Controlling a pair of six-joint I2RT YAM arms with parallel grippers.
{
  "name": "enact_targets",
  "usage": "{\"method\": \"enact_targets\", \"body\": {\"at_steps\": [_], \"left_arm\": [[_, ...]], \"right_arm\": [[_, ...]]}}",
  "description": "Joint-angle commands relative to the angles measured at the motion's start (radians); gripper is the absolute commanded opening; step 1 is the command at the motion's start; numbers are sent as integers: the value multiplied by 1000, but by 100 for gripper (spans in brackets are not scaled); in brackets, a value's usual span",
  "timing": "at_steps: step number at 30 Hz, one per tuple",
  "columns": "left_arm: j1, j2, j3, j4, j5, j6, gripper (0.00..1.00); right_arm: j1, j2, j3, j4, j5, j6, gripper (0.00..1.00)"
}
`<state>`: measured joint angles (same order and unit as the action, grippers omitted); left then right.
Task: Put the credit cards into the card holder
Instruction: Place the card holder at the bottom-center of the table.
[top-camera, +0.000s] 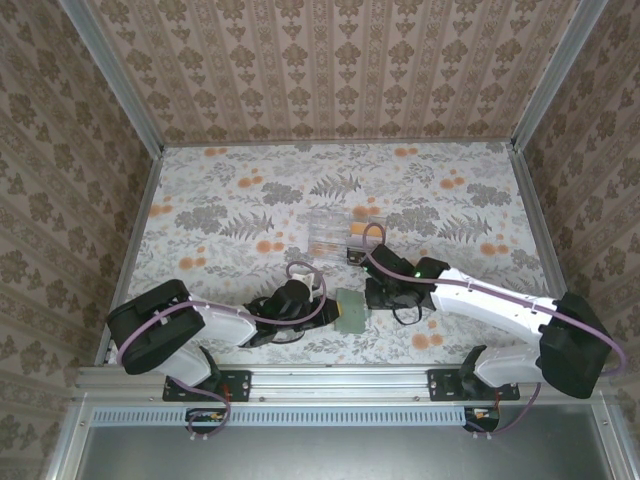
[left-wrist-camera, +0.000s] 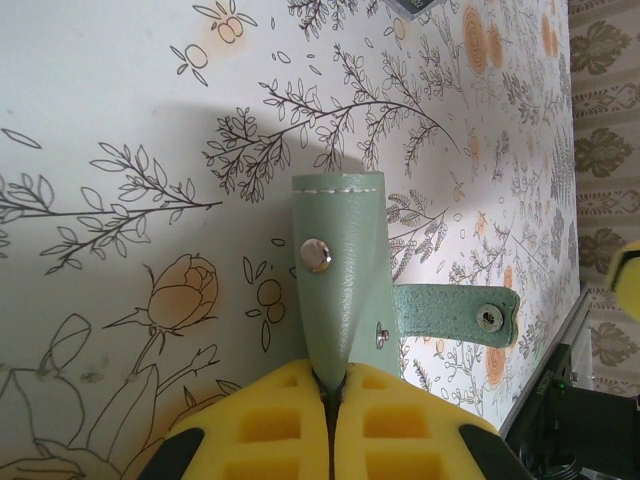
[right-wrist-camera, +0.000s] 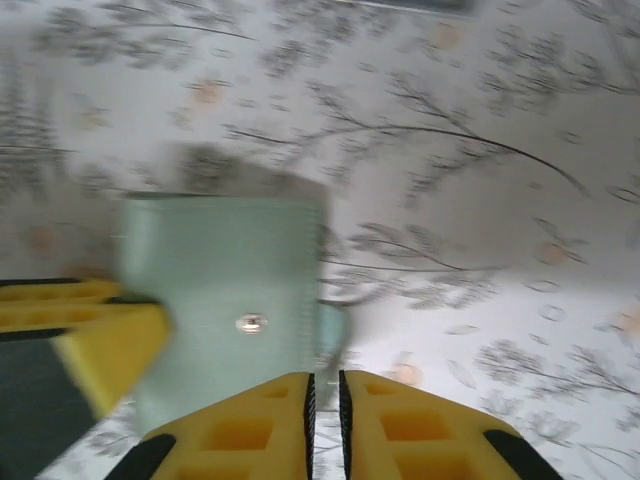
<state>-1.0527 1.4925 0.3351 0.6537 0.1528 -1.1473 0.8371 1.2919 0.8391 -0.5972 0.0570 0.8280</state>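
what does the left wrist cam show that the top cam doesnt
Left wrist: the left gripper shut on the edge of the card holder, plus its snap stud and loose tab. Top external: the clear plastic box beyond the holder, and the right gripper beside it. Both: the green holder and the floral table.

Brown striped damask wallpaper (top-camera: 330, 60) on 3 walls, floral tabletop (top-camera: 220, 200) — grey leaves, orange blooms — aluminium front rail (top-camera: 340, 381)

The left gripper (left-wrist-camera: 330, 392) clamps the card holder (left-wrist-camera: 340, 250) by one end; its snap tab (left-wrist-camera: 455, 314) projects rightward over the floral table (left-wrist-camera: 120, 120).
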Motion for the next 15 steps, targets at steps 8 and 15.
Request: {"method": "enact_targets", "body": {"at_steps": [8,15], "left_arm": [[4,0,19,-18,1,26,0],[4,-2,16,-23,0,26,0]], "right_arm": [[4,165,5,68,-115,21,14],[-31,201,-52,0,-46,29,14]]}}
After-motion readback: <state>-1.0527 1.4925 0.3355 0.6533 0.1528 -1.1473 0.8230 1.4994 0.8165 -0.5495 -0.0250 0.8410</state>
